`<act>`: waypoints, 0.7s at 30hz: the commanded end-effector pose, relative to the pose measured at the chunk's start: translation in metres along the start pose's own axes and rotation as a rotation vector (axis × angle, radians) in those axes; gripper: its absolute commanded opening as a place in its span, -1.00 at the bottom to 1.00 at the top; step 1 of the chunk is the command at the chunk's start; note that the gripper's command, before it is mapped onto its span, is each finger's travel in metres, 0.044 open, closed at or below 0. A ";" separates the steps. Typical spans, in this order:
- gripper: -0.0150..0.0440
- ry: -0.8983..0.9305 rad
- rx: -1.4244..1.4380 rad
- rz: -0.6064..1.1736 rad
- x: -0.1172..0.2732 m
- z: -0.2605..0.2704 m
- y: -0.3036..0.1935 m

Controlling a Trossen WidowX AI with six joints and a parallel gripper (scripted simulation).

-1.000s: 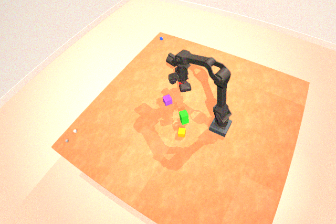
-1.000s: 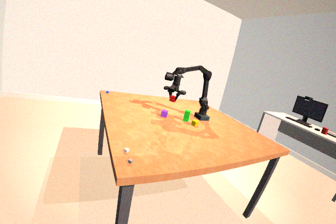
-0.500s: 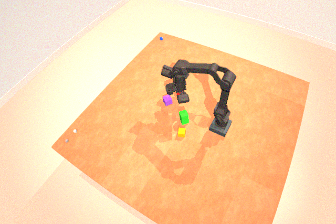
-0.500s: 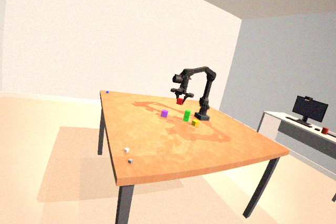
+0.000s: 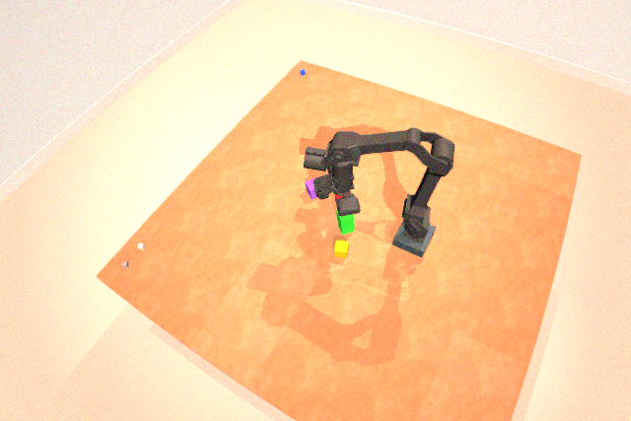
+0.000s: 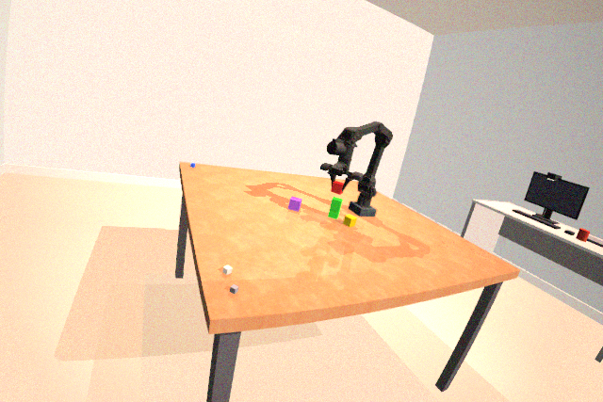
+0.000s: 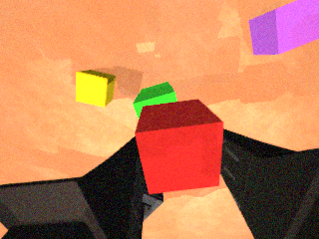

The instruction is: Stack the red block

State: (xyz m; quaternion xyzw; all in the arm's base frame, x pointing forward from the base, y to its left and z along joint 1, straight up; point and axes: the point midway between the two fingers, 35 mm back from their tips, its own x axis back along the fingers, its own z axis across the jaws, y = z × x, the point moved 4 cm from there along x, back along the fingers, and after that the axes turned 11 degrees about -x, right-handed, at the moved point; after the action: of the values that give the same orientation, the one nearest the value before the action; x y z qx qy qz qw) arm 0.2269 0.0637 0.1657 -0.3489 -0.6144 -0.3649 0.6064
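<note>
Table (image 6: 272, 261), red block (image 6: 336, 186) held above green tower (image 6: 334, 207)

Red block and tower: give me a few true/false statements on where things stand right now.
1. The gripper is shut on the red block. True.
2. The red block rests on the green tower. False: it hangs in the air above the tower, a gap between them.
3. The green tower stands upright on the table. True.
4. The yellow block sits on top of the tower. False: it is on the table beside the tower.
5. The purple block touches the tower. False: it sits apart from it.
</note>
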 end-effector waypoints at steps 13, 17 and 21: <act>-0.49 0.000 -0.005 0.001 -0.019 0.011 -0.004; -0.49 0.000 -0.005 0.001 -0.029 0.012 -0.005; -0.49 0.000 -0.005 0.001 -0.029 0.012 -0.005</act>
State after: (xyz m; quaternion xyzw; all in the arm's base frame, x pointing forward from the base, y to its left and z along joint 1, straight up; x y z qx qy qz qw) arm 0.2178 0.0715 0.1399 -0.3482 -0.6158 -0.3654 0.6050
